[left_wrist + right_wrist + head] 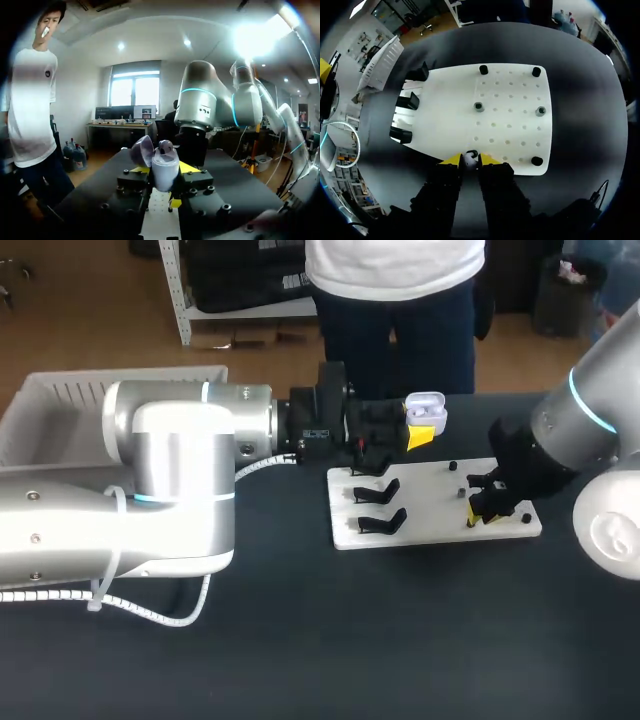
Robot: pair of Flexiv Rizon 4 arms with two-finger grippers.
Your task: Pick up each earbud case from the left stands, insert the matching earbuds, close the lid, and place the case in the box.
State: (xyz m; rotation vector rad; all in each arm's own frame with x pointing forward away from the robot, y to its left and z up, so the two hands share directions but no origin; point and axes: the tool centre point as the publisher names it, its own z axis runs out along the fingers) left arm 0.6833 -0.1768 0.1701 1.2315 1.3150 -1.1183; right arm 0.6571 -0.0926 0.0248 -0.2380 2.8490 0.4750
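The flat, white, perforated board (pixel 440 510) lies under the right gripper (pixel 469 160). Its yellow tips stand narrow, pinching a tiny pale earbud (pixel 468 157) between them. The left gripper (pixel 167 171) clamps a glossy, rounded white case (pixel 426 410) upright between its fingers, lid hinged open.

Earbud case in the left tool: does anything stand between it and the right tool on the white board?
Nothing visible does. The open earbud case, gripped by the left tool, is held near the board's far edge; the right tool, closed on an earbud, is down at the white board. Only low black pegs lie between.
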